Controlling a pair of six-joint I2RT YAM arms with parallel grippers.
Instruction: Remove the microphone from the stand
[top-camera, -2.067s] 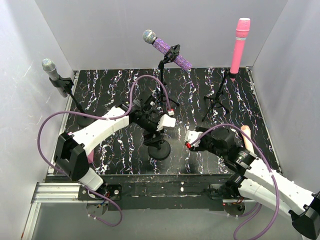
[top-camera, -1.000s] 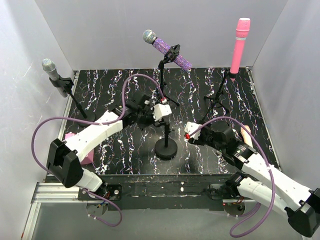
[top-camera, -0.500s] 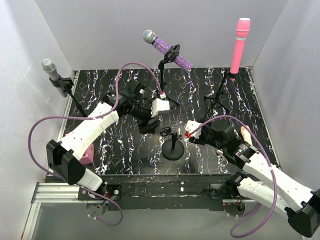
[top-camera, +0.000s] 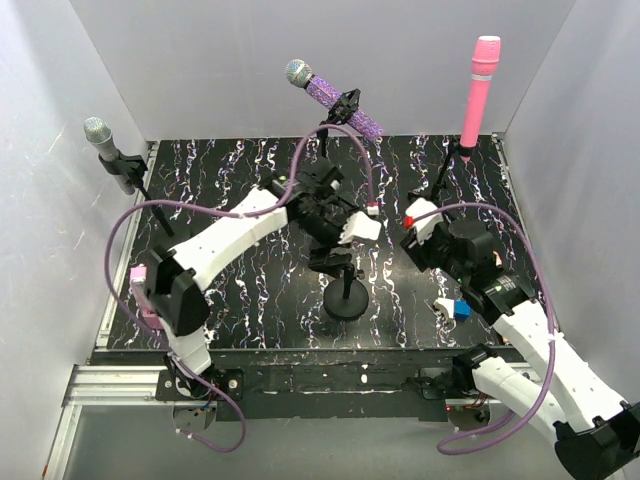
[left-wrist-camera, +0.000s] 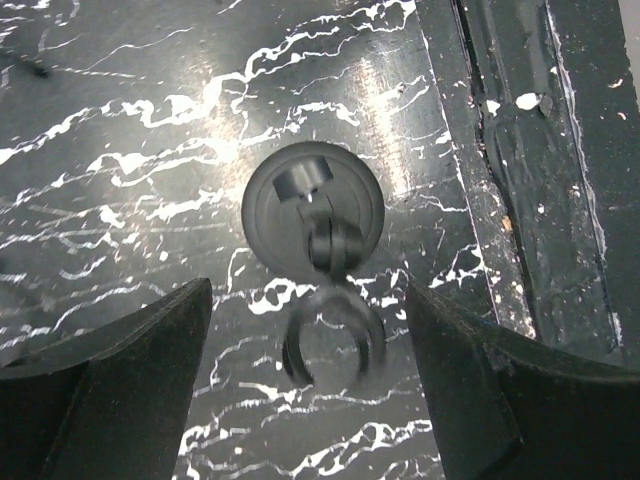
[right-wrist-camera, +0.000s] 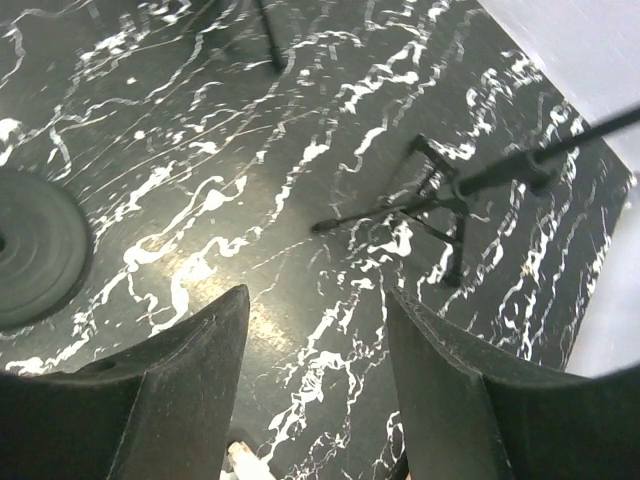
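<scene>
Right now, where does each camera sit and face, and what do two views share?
Top external: above and behind the bases, looking down on the table; left arm and right arm show.
Left wrist: on the left arm, looking straight down at the empty round-base stand; the left gripper's fingers flank it.
Right wrist: on the right arm, looking down at a tripod stand; the right gripper's fingers below.
Shared: top and left wrist both show the round-base stand.

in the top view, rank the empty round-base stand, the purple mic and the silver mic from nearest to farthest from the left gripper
Measured from the left gripper:
1. empty round-base stand, just below the gripper, front centre of the table.
2. purple mic, behind the gripper, clipped on its stand at the back.
3. silver mic, at the far left edge.
</scene>
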